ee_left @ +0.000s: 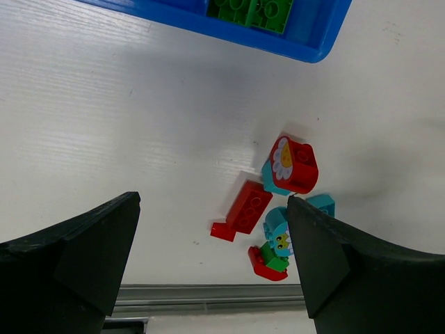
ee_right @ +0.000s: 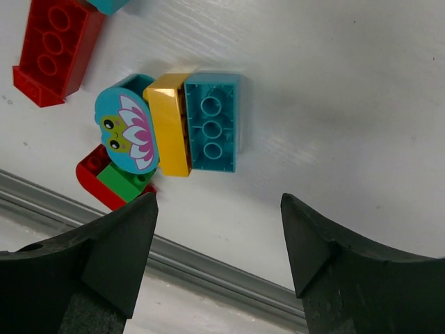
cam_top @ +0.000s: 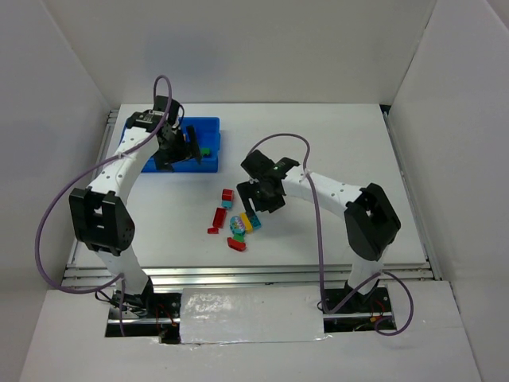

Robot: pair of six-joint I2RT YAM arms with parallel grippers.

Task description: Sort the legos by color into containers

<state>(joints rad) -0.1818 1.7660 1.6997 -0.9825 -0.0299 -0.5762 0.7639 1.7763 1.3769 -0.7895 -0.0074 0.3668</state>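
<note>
Hovering right end effector (ee_right: 217, 202) released | left end effector (ee_left: 213, 200) released | cyan brick (ee_right: 212, 122) lengthwise along yellow brick (ee_right: 170, 125), seemingly touching

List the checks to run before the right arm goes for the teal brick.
1. Jaws of the right gripper apart, nothing between them: ok.
2. Studs-down teal brick in view ahead of it: ok.
3. That brick free of its neighbours: not ok. The yellow brick lies against its side.
4. Open, empty left gripper: ok.
5. Way to the blue tray free: not ok. The left arm hangs over it.
6. Compartment for teal identified: cannot tell. Only green bricks show in the tray.
</note>
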